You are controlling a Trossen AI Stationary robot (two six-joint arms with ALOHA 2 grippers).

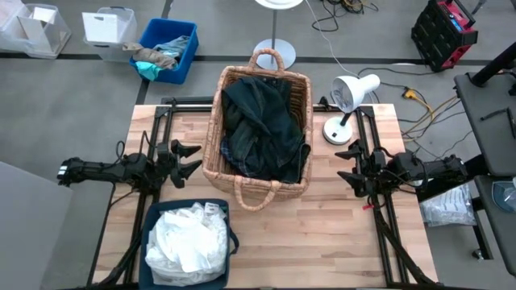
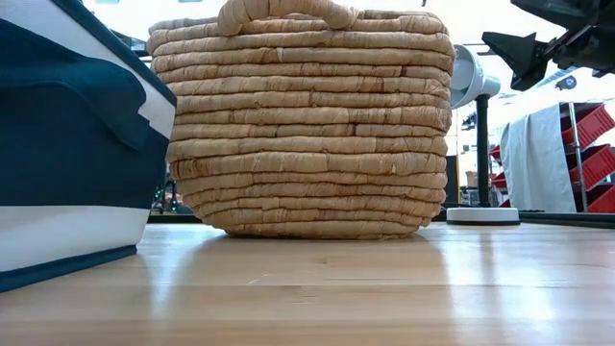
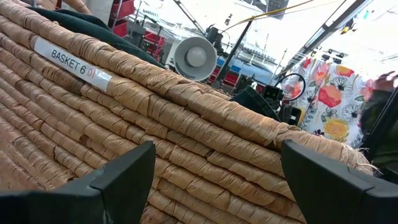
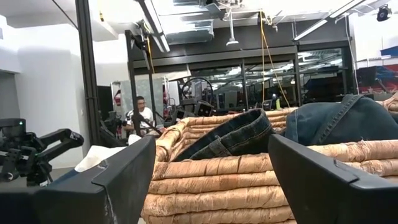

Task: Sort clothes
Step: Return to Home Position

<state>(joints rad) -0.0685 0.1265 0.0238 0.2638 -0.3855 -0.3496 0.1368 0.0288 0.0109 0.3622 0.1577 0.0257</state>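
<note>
1. L gripper (image 1: 193, 159): jaws apart, empty, at 9 o'clock side of table (image 1: 322, 234), aimed toward 3.
2. R gripper (image 1: 344, 163): jaws apart, empty, opp. side, aimed toward 9.
3. Wicker basket (image 1: 214, 129) sits between them, long axis 12–6, dark clothes (image 1: 258, 121) inside.
4. White clothes (image 1: 189, 238) fill blue organizer (image 1: 147, 216), at 6 from L gripper, so L is nearer.
5. You've prob. nothing left to grab; just park.

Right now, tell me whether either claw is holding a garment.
No: the left claw and right claw are open and empty on either side of the basket.
</note>
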